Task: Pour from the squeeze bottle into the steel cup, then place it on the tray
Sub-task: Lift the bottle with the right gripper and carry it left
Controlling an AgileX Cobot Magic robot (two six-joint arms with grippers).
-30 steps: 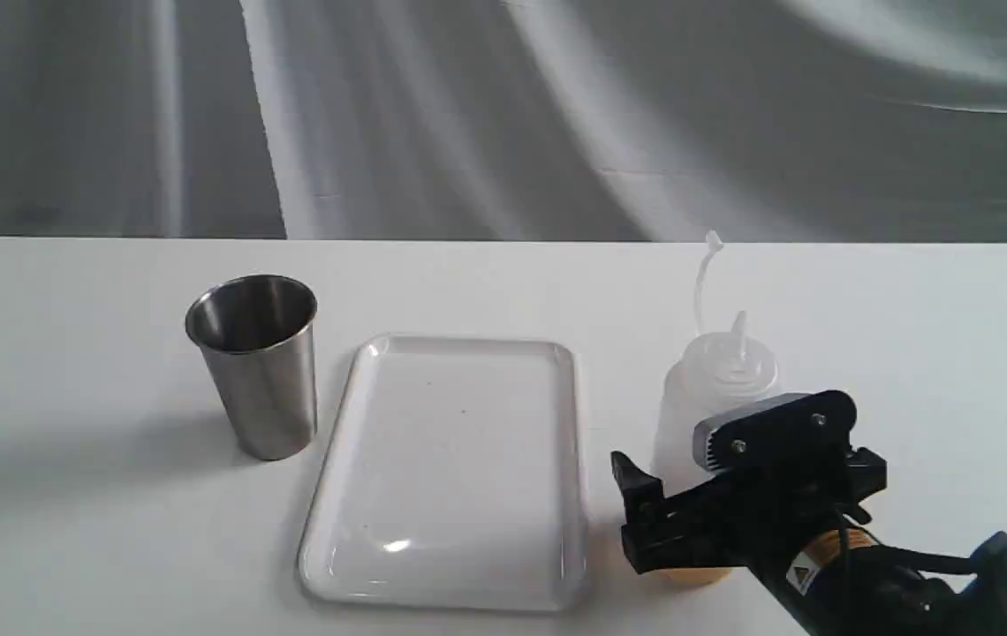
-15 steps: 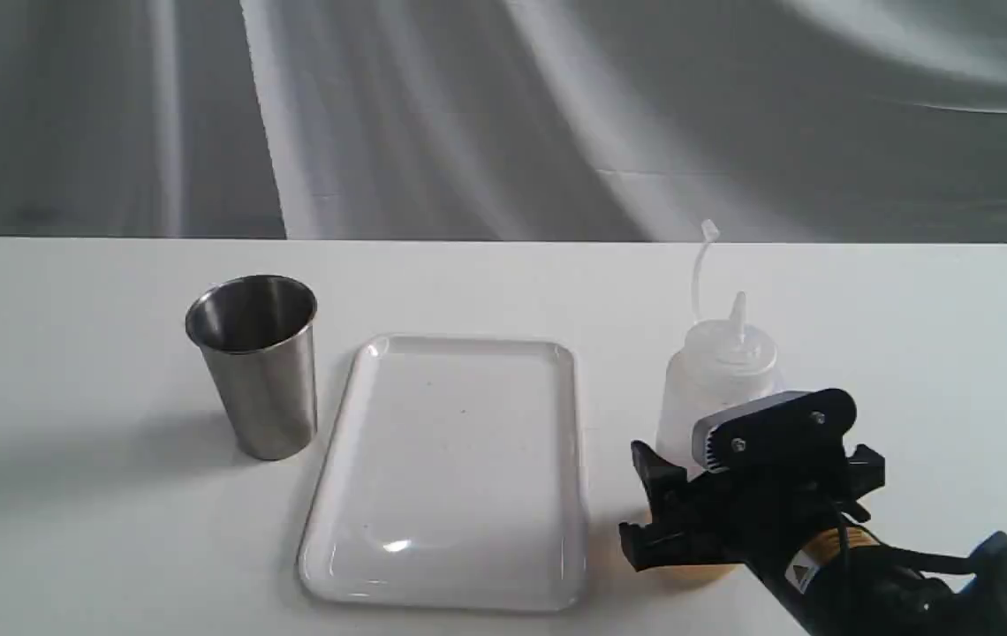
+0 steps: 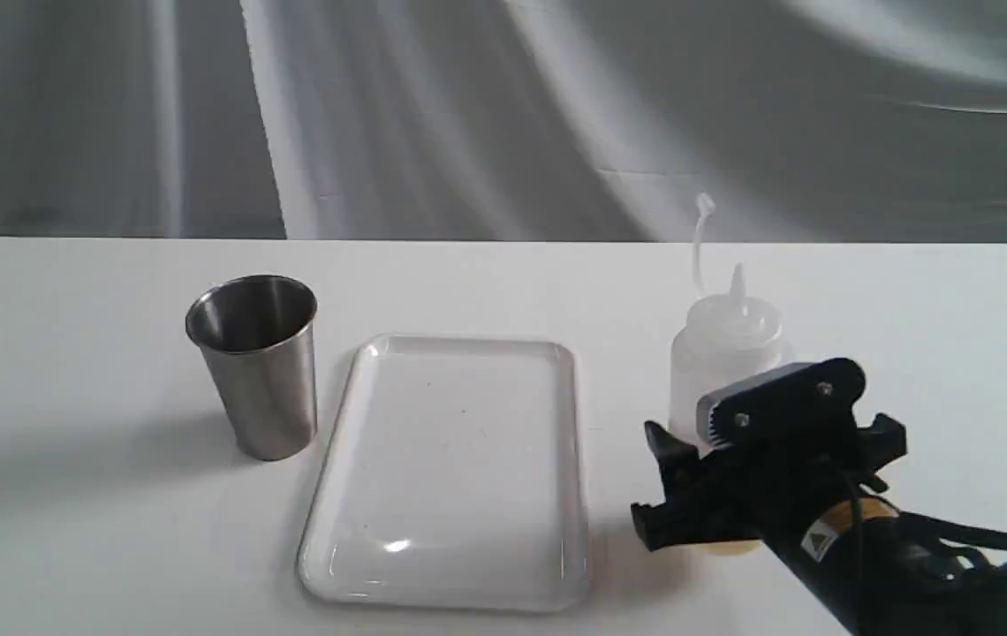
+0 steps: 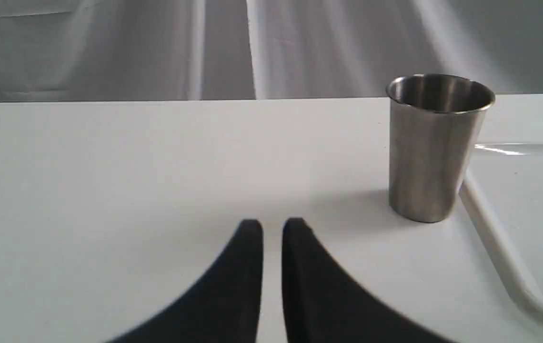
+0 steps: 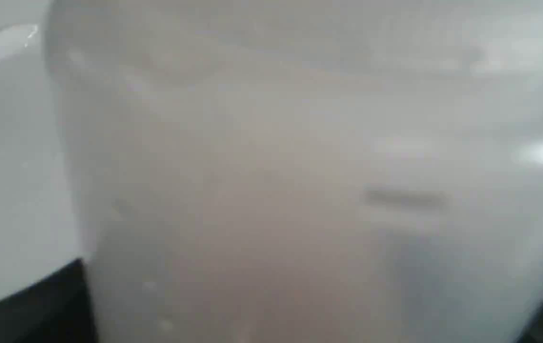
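Observation:
The translucent squeeze bottle (image 3: 723, 349) stays upright right of the tray, its nozzle and cap strap pointing up and amber liquid showing at its base. My right gripper (image 3: 658, 486) is shut on the bottle's lower body and holds it slightly above the table. The bottle (image 5: 300, 181) fills the right wrist view, blurred. The white tray (image 3: 446, 468) lies flat in the middle. Left of it stands the steel cup (image 3: 256, 371), upright with a dark inside. My left gripper (image 4: 272, 226) is shut and holds nothing, well above the table short of the cup (image 4: 436, 147).
The white table (image 3: 71, 530) runs to a far edge in front of a grey draped cloth. The tray's rim (image 4: 495, 224) lies right beside the cup's base. My right arm's black body (image 3: 910, 565) fills the lower right corner.
My right gripper's fingers have closed in on the bottle and raised it; the nozzle and strap now sit higher. Cup, tray and left gripper have not moved.

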